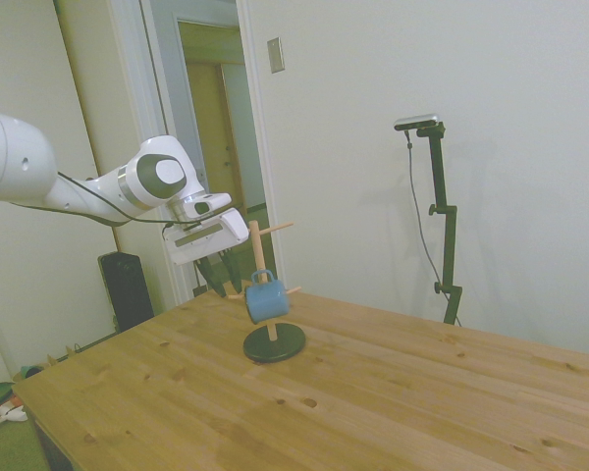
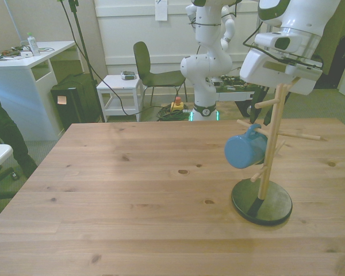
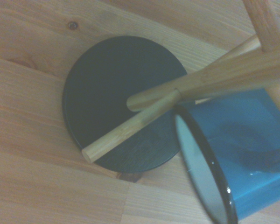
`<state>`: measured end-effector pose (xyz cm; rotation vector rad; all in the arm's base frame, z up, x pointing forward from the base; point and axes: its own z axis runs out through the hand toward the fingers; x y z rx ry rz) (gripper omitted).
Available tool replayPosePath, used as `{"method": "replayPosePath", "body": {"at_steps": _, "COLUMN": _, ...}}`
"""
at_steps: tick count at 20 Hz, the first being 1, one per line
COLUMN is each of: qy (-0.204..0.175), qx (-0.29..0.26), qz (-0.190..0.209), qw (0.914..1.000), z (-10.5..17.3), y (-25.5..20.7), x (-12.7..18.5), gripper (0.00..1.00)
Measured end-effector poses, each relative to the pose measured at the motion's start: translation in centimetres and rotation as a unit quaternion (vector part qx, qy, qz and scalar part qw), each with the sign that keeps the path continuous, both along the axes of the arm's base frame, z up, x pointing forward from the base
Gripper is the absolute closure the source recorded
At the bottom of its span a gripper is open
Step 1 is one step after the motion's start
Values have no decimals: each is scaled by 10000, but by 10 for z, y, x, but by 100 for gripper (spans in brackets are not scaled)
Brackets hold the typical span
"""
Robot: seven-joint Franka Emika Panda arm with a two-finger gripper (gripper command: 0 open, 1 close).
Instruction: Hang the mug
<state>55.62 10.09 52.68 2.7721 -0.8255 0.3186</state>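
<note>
The blue mug [image 1: 267,299] [image 2: 245,150] hangs by its loop handle on a lower peg of a wooden mug tree [image 1: 259,257] [image 2: 271,144] with a round black base [image 2: 261,202]. It tilts sideways, clear of the table. My gripper [image 1: 219,275] [image 2: 263,115] is a little above and behind the mug, close to the tree's pegs. Its dark fingers stand apart with nothing between them, and they do not touch the mug. The wrist view looks down on the mug's dark rim [image 3: 200,172], the pegs and the black base [image 3: 112,102].
The tree stands near the table's far edge in the side view, toward the front view's right. Several bare pegs [image 2: 302,136] stick out around the post. A person's dark sleeve [image 2: 0,129] shows at the front view's left edge, off the table.
</note>
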Motion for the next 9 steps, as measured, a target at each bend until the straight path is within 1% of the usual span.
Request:
{"method": "replayPosePath", "body": {"at_steps": 2, "qy": -44, "qx": 50, "qz": -43, "qw": 10000, "z": -1, "y": -8, "x": -12, "gripper": 0}}
{"method": "replayPosePath", "body": {"at_steps": 4, "qy": -47, "qx": 110, "qz": -106, "qw": 9999, "z": -10, "y": -18, "x": -21, "gripper": 0}}
{"method": "replayPosePath", "body": {"at_steps": 9, "qy": 98, "qx": 154, "qz": -156, "qw": 9997, "z": -59, "y": -35, "x": -35, "gripper": 0}}
